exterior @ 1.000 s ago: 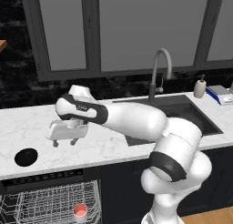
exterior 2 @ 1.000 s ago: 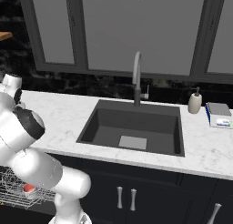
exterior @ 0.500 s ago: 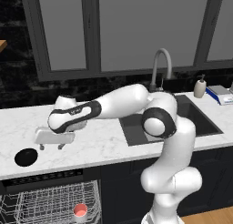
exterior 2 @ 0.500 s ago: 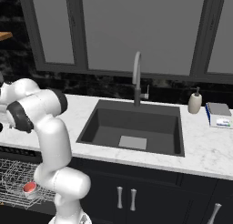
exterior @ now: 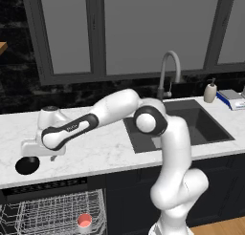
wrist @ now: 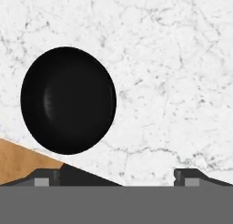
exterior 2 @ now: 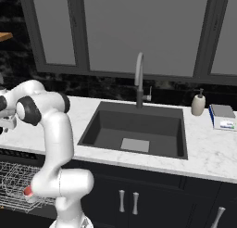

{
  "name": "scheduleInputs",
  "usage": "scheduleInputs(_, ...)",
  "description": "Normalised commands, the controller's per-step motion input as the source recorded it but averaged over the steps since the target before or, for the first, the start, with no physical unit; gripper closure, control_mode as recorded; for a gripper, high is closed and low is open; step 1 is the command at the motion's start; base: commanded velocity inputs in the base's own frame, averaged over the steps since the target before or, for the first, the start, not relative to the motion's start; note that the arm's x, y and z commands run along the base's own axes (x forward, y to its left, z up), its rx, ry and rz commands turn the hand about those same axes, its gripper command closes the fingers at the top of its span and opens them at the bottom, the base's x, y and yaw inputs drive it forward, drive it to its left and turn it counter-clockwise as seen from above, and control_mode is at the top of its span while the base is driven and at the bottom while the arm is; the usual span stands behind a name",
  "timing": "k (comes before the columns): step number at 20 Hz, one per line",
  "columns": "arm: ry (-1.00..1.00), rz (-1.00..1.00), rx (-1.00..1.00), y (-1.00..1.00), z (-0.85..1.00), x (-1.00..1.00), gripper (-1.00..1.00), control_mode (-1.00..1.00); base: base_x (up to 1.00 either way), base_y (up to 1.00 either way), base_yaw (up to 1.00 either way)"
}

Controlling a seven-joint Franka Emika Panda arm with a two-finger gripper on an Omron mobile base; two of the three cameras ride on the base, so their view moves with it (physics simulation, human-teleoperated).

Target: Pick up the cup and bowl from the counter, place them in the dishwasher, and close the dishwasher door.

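Note:
The black bowl [exterior: 27,165] sits on the white marble counter [exterior: 95,153] near its front left edge. In the hand view the bowl [wrist: 68,100] lies left of centre on the counter [wrist: 173,59]. My gripper [exterior: 39,155] hangs just above the counter beside the bowl, slightly to its right. It is open [wrist: 117,177] with nothing between its fingertips [wrist: 189,176]. The cup [exterior: 84,220], red-pink inside, stands in the white wire rack [exterior: 48,215] of the open dishwasher below the counter. It also shows as the cup [exterior 2: 28,191] in the rack [exterior 2: 11,176]. The dishwasher door is out of view.
A dark inset sink [exterior: 191,124] with a tall grey faucet [exterior: 167,71] lies to the right. A cream soap dispenser [exterior: 209,91] and a blue-white box [exterior: 232,98] stand at the far right. The counter's front edge and wood floor [wrist: 18,164] show near the bowl.
The arm has swung left and lower along the counter, bringing the open gripper from mid-counter down beside the bowl. Bowl and cup have not moved.

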Motion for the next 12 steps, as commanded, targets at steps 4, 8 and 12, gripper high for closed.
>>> scheduleInputs(4, 0.00, -0.11, -0.02, 0.01, -0.31, 0.14, -1.00, -1.00, 0.00, 0.00, 0.00)
scheduleInputs(8, 0.00, -0.10, -0.01, -0.01, -0.49, 0.01, -1.00, -1.00, 0.00, 0.00, 0.00)
scheduleInputs(12, 0.00, -0.08, -0.01, 0.00, -0.50, 0.01, -1.00, -1.00, 0.00, 0.00, 0.00)
